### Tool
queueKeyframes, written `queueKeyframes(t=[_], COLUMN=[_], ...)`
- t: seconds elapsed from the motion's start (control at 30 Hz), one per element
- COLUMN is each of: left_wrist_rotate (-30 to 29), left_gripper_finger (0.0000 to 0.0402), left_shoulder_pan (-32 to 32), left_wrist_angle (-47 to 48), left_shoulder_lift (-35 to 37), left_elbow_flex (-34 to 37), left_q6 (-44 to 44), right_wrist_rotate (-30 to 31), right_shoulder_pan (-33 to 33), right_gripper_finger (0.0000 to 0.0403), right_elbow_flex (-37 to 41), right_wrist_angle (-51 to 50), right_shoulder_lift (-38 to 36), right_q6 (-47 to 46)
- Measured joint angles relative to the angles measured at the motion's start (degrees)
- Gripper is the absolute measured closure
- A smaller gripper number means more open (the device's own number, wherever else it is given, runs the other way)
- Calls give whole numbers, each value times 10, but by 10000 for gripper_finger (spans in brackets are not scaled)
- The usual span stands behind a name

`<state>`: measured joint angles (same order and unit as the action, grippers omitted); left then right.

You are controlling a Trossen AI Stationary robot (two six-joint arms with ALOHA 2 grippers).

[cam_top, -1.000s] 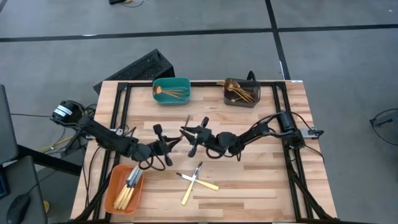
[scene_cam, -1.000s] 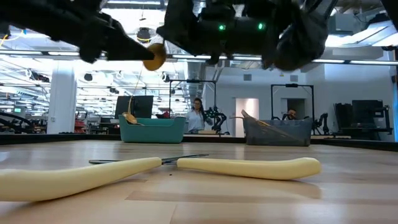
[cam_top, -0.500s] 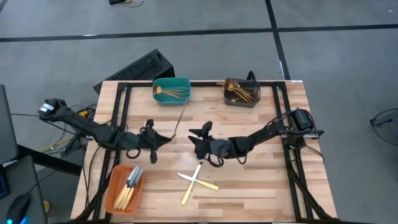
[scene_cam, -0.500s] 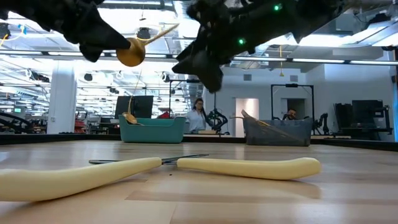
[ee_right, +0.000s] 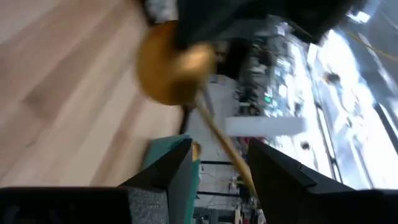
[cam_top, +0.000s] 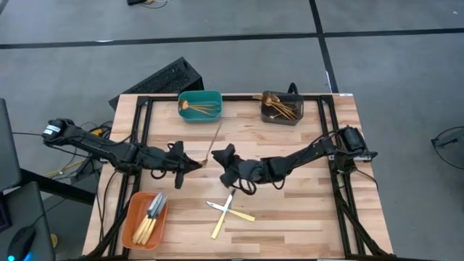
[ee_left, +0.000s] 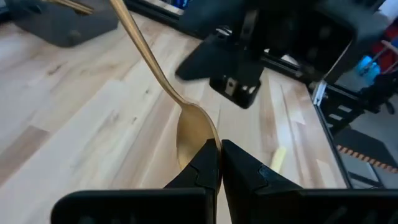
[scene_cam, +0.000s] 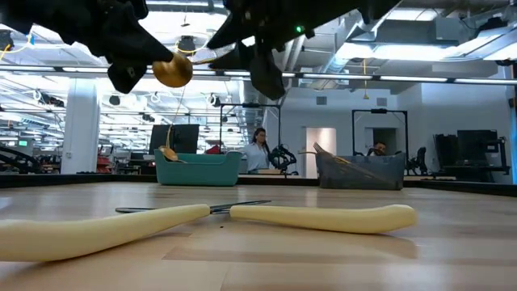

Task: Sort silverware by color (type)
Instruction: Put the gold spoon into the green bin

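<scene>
Spoon (ee_left: pixel 186 127), gold, sits pinched by its bowl in the closed left gripper (cam_top: pixel 194 164) at frame centre; right gripper (cam_top: pixel 223 161), fingers parted, holds nothing.

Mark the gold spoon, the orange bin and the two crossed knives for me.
gold spoon (ee_left: pixel 194 127): left wrist view, on the bowl.
orange bin (cam_top: pixel 130 215): high view, on the rim.
crossed knives (cam_top: pixel 227 210): high view, where they cross.

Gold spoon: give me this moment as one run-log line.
left gripper: shut on gold spoon, above table | right gripper: open, beside spoon | two knives: on table
</scene>
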<state>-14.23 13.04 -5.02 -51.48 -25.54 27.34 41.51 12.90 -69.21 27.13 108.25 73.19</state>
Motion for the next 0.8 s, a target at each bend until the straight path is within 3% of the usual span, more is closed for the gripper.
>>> queueKeyframes(t=[0.1, 0.53, 0.8], left_wrist_rotate=[20, 51, 113], left_gripper_finger=[401, 401, 401], left_shoulder_pan=[-3, -19, -34], left_wrist_angle=[-22, -43, -66], left_shoulder_lift=[-2, -26, -46], left_elbow_flex=[0, 0, 0], left_q6=[9, 18, 20], right_wrist_rotate=[-13, -8, -9], right_shoulder_pan=[-4, -4, -9], right_gripper_finger=[222, 233, 252], right_elbow_flex=[-11, -12, -13], right_wrist_angle=[-46, -44, -43], right_shoulder_lift=[0, 7, 7], right_q6=[4, 31, 79])
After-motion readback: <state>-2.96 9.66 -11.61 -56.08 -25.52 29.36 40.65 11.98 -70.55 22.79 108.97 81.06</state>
